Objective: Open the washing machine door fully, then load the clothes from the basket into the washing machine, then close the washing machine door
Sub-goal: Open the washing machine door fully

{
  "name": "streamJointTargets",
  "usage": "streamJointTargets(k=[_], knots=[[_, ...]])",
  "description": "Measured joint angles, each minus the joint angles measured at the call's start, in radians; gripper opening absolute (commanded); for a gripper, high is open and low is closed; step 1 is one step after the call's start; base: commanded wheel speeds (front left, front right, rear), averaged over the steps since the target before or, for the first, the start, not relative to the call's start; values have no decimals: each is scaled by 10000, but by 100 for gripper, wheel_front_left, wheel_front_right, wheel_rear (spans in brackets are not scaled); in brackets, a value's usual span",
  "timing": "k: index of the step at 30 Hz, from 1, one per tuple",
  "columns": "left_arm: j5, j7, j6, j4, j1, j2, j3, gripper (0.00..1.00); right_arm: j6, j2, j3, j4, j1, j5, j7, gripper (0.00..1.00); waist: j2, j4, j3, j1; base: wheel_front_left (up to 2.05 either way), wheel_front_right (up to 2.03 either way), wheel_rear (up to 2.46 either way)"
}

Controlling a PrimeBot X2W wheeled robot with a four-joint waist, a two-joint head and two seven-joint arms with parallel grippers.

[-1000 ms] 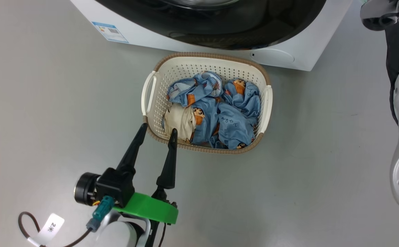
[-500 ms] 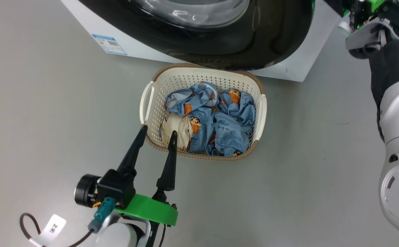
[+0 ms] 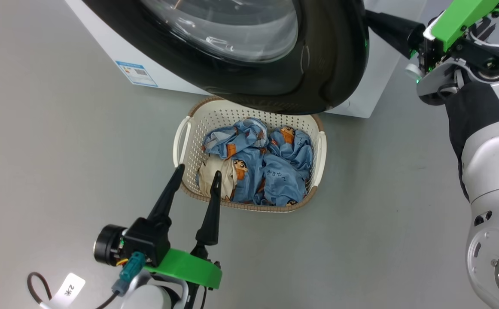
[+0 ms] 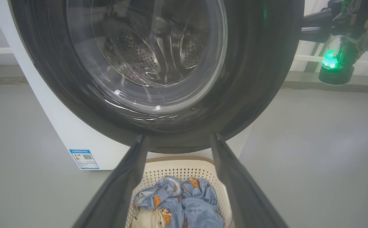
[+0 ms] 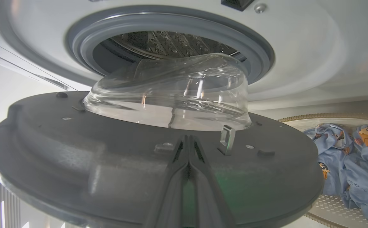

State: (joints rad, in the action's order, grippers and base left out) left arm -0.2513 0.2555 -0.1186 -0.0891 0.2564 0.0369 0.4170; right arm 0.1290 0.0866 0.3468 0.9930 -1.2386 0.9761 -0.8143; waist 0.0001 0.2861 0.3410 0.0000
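Behind the door (image 5: 76, 152), my right gripper (image 5: 187, 141) is pinched together.
Head view adds my left gripper (image 3: 199, 169), spread, by the basket (image 3: 254, 207).

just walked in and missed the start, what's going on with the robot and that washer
The robot is on the door-opening step. Its right gripper is shut, tips against the inner face of the washing machine door, as if to push it wider. The door stands partly open, its glass bowl clear of the opening of the washing machine. The left gripper is open and empty, hovering over the near corner of the basket. The clothes all lie in the basket, none loaded yet.
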Motion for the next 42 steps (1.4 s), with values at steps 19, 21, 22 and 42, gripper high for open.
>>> streamJointTargets(k=[19, 21, 22, 42], knots=[[90, 0, 2, -77, -372, 4, -58, 100, 0, -10, -1593, 77, 1096, 1785, -128, 0, 0, 17, -641, 0, 0, 0, 0], [92, 0, 8, -82, -378, 6, -61, 100, 0, -19, -1820, 81, 1260, 2046, -128, 0, 0, 3, -732, 0, 0, 0, 0], [94, 0, 12, -82, -383, 6, -61, 100, 0, -21, -1931, 81, 1345, 2176, -127, 0, 0, -4, -779, 0, 0, 0, 0], [291, 0, 88, -188, -825, 15, -71, 100, 0, -48, -4602, -265, 2862, 4846, 140, 0, 0, -155, -1530, 0, 0, 0, 0]])
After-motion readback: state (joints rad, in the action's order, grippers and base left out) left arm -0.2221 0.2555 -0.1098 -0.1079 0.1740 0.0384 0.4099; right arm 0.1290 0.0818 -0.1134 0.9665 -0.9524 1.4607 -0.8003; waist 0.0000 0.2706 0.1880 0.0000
